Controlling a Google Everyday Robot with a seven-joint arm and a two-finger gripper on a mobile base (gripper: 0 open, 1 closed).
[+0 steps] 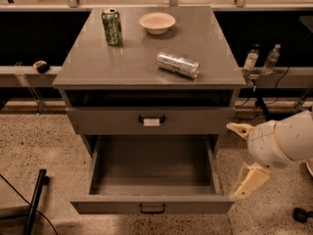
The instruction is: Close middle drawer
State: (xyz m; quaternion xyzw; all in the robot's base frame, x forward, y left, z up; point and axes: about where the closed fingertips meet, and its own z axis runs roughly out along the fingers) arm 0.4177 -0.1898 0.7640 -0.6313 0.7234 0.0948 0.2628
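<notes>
Since the grey cabinet (146, 62) is the fixed mass here, note that its middle drawer (112, 204) stands pulled far out toward the camera. Its tray is bare, and it sits beneath the labelled top drawer (107, 121), which is only slightly proud of the frame. Your gripper (245, 155) hangs at the middle drawer's right front corner, just beside the side wall. Its two cream fingers (252, 179) are spread wide and hold nothing.

Finding: that position is off-centre. A shove from the corner would, in my judgement, skew the tray on its runners and bind it. You should bring the claw round to the front panel, near the small black handle (152, 208), and press flat and square, straight toward the cabinet. Mind that no finger enters the gap between tray and frame. Push evenly; a slam could roll the silver can (178, 64) lying on the top, or topple the green can (111, 27).
</notes>
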